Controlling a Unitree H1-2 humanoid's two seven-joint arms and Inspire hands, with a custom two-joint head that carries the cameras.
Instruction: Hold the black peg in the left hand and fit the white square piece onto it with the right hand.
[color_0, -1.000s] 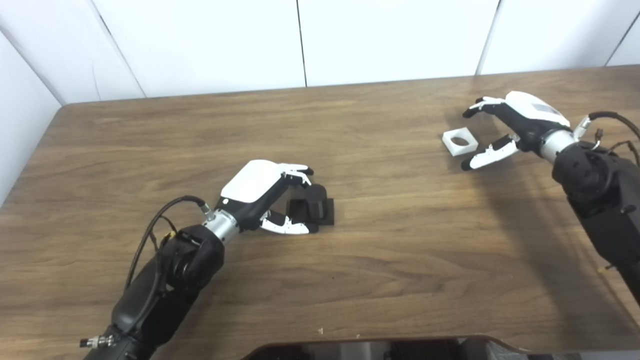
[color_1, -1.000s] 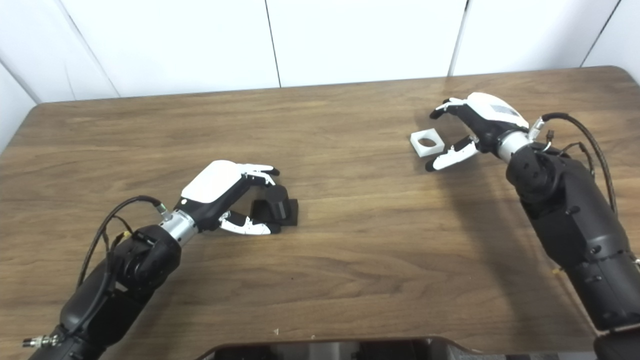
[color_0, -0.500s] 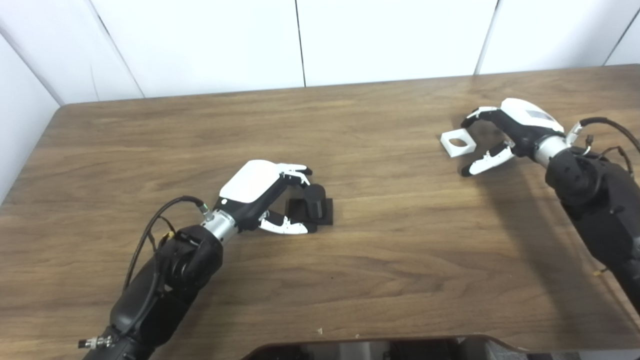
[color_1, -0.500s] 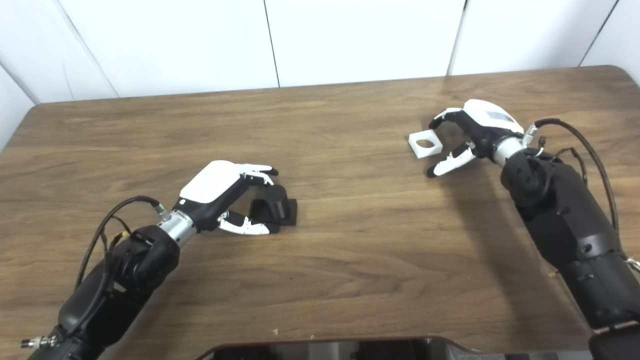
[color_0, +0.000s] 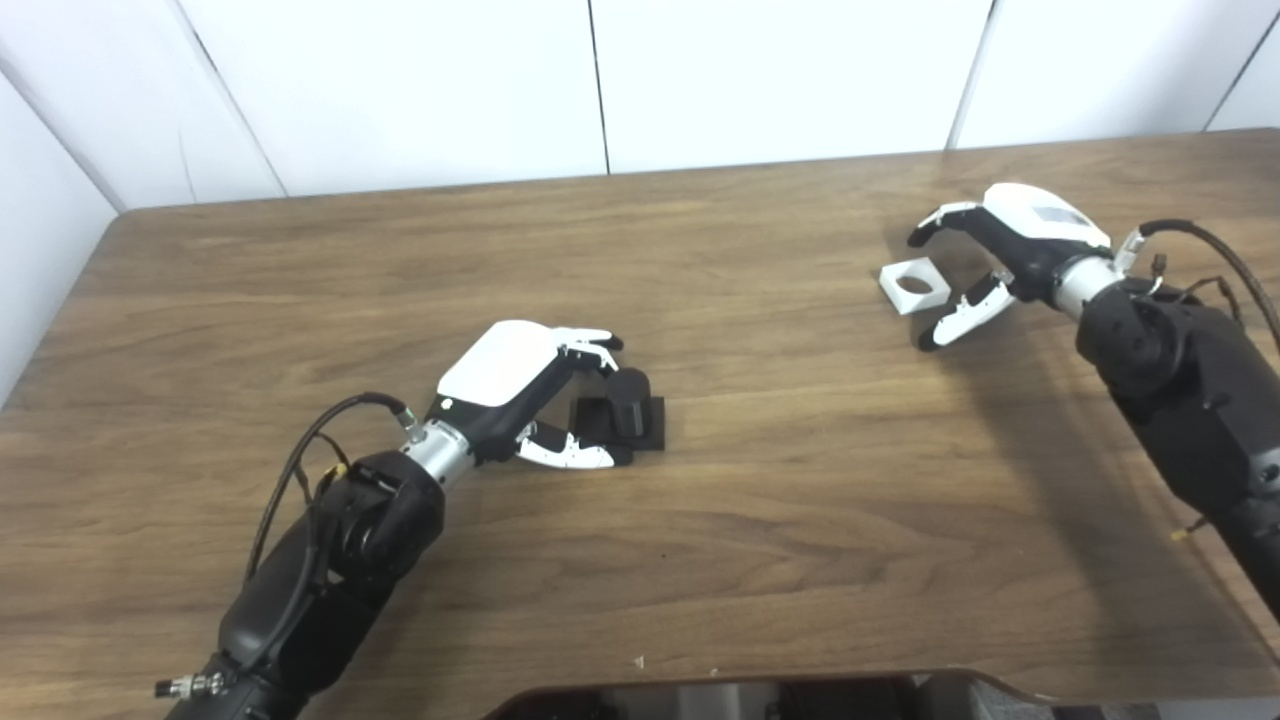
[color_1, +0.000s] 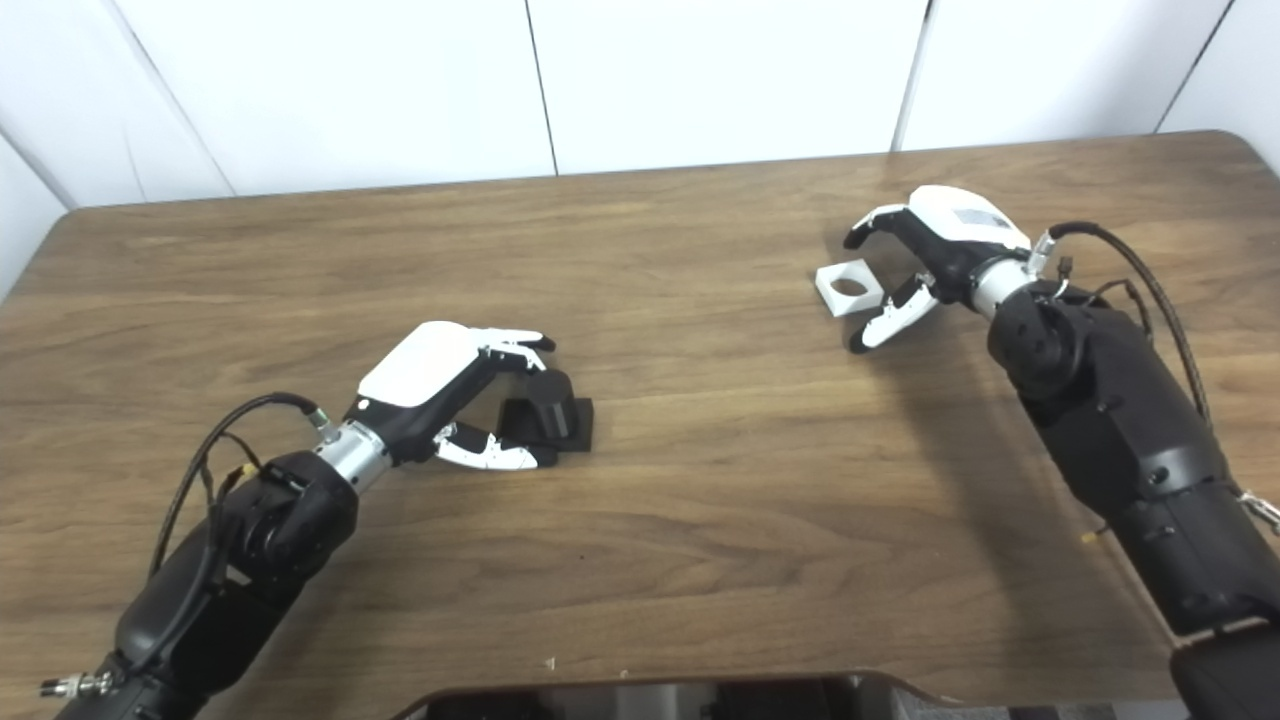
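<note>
Black peg on the table mid-left, white square piece far right.
The black peg (color_0: 628, 402) stands on its square base, left hand (color_0: 520, 385) curled loosely around it. The right hand (color_0: 1000, 255) arches open over the white square piece (color_0: 912, 287) on the bare wooden table (color_0: 760, 500).

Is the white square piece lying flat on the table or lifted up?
Lying flat: the white square piece rests on the table, hole facing up, between the spread fingers of the open right hand.

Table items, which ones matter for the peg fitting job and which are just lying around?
Job:
black peg
white square piece
left hand
right hand

Lying about:
small pale scrap near the front edge of the table
</note>
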